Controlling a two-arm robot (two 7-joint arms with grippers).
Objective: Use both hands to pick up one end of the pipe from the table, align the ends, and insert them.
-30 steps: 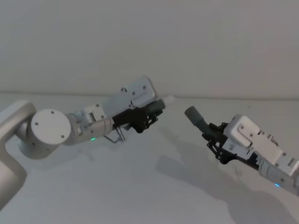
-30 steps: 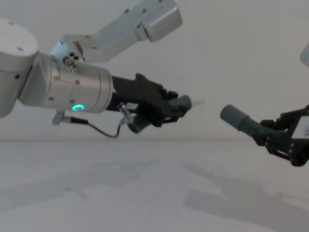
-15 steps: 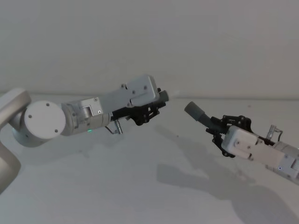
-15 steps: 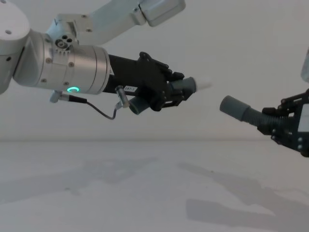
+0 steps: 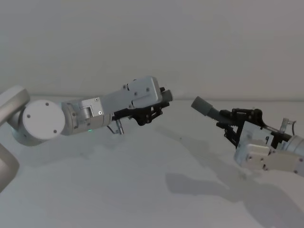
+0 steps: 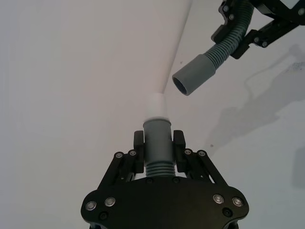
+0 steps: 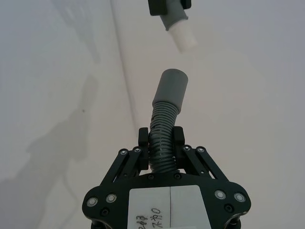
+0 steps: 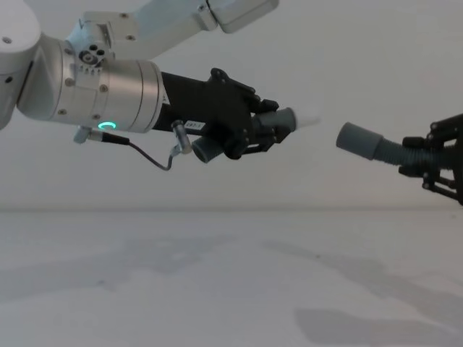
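Black left gripper (image 8: pixel 270 129) pinches smooth grey elbow (image 6: pixel 157 139), right gripper (image 7: pixel 161 139) ribbed grey hose (image 7: pixel 165 117) (not yet joined); best line up axes before pushing.

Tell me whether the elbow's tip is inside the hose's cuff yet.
No, the pale tip and the cuff hang apart in mid-air.

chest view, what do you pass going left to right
green ring light → left gripper holding the elbow → elbow's pale tip → open gap → hose's grey cuff → ribbed hose → right gripper clamped on it
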